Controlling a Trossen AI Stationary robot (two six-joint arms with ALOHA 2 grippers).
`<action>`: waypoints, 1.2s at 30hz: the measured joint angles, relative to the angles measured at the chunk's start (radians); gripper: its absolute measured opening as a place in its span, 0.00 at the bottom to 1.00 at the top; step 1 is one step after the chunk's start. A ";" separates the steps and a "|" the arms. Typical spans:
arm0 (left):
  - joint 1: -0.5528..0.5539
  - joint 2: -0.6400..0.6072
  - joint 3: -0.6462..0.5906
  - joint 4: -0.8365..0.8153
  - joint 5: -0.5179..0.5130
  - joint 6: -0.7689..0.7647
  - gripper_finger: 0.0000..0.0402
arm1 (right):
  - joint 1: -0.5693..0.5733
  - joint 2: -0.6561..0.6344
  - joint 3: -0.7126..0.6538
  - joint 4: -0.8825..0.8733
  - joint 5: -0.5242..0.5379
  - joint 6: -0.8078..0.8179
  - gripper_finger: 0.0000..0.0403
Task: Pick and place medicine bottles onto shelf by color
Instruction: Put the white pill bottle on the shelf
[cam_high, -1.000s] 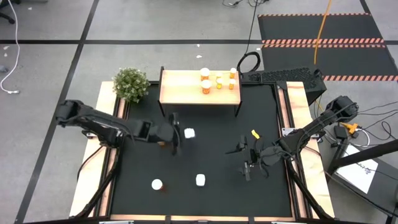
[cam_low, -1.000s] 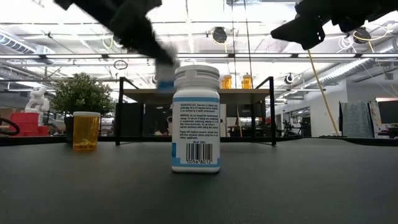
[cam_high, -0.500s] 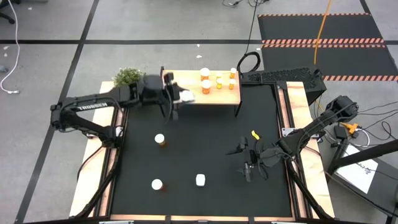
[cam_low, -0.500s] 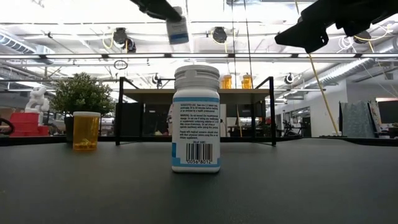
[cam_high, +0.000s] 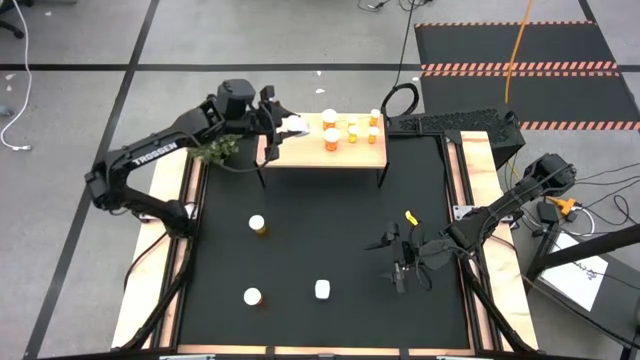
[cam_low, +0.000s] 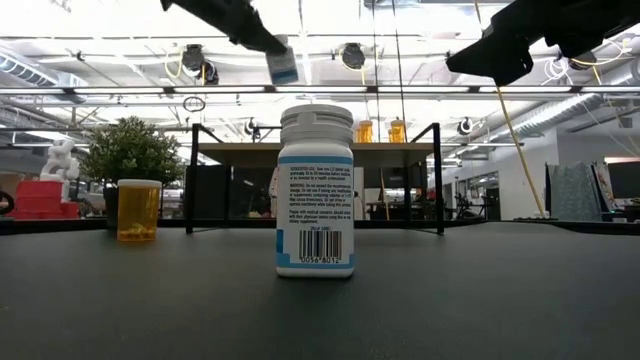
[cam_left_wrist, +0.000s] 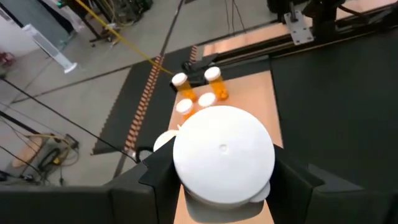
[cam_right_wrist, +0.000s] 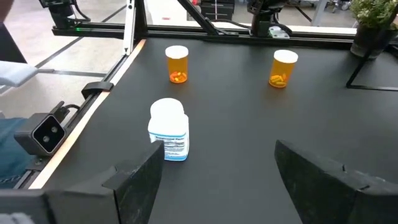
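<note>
the left gripper (cam_high: 283, 125) is raised over the shelf (cam_high: 300, 152) at about eleven o'clock on the table (cam_high: 330, 230), its jaws clamped on a white bottle (cam_high: 296, 125) held above the shelf's left end; in the left wrist view the white cap (cam_left_wrist: 223, 154) sits between the two dark fingers (cam_left_wrist: 158, 180). just right of it, a cluster of orange bottles (cam_high: 331, 139) with white caps stands on the right half of the shelf, toward twelve o'clock. down on the black table, one orange bottle (cam_high: 257, 225) stands near nine o'clock, another orange bottle (cam_high: 253, 296) stands toward seven o'clock, and a white labelled bottle (cam_high: 322, 290) stands upright near six o'clock. the right gripper (cam_high: 398, 272) hovers low around four o'clock, its jaws spread wide apart and holding nothing, well apart from every bottle.
</note>
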 joint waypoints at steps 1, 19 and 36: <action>0.016 0.007 0.000 0.011 0.014 0.004 0.46 | 0.000 0.000 0.000 0.000 0.000 -0.001 0.74; 0.177 0.253 0.252 -0.110 0.146 0.158 0.45 | -0.003 0.000 0.000 0.002 0.002 -0.051 0.74; 0.288 0.511 0.437 -0.308 0.285 0.269 0.46 | -0.003 0.000 0.000 -0.001 0.002 -0.033 0.74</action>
